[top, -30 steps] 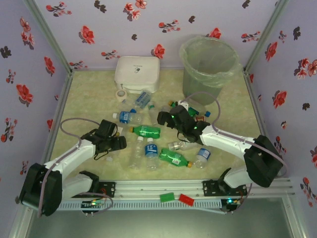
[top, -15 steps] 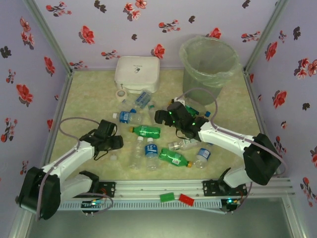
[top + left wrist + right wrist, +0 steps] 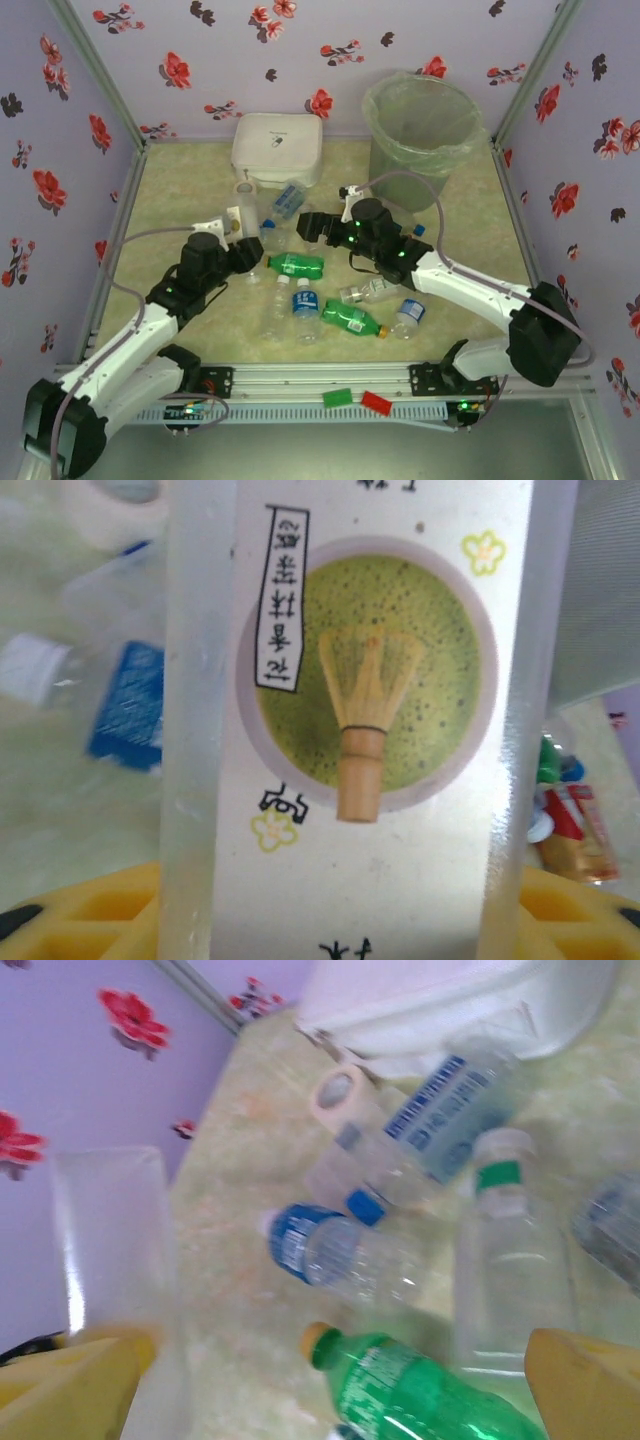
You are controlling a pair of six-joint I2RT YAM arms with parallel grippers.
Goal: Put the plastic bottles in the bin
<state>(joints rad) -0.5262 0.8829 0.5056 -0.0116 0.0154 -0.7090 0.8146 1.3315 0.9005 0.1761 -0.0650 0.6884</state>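
**A:** Where is the left tool (image 3: 238,228), and in what state is it?

**B:** It is raised over the left middle of the desk (image 3: 170,200). Its fingers are about half open, closed around the whisk-label bottle (image 3: 360,730). This is a clear bottle, and its label shows a bowl of green tea and a bamboo whisk. In the top view the bottle stands about upright in the grip.

**A:** And the right tool?

**B:** The right tool (image 3: 310,228) is wide open. In its wrist view the two yellow fingers (image 3: 585,1385) stand far apart, and they grip nothing. It hangs over the middle of the desk, to the right of the left tool, and it points to the left.

**A:** Where are the other plastic bottles (image 3: 275,308)?

**B:** They lie on their sides in a loose group in the middle of the desk. One green bottle (image 3: 297,265) with a yellow cap lies just on the near side of the right tool. A second green bottle (image 3: 350,318) lies nearer to the arm bases, and a blue-label bottle (image 3: 305,300) is just to its left. More clear bottles lie between the right tool and the white box (image 3: 278,148) at the far side. The tape roll (image 3: 338,1090) lies just beside that box.

**A:** And the bin?

**B:** The bin (image 3: 415,165) stands upright in the far right corner, and a clear bag lines it. It is well apart from the left tool and the held bottle. The right arm reaches past its near side.
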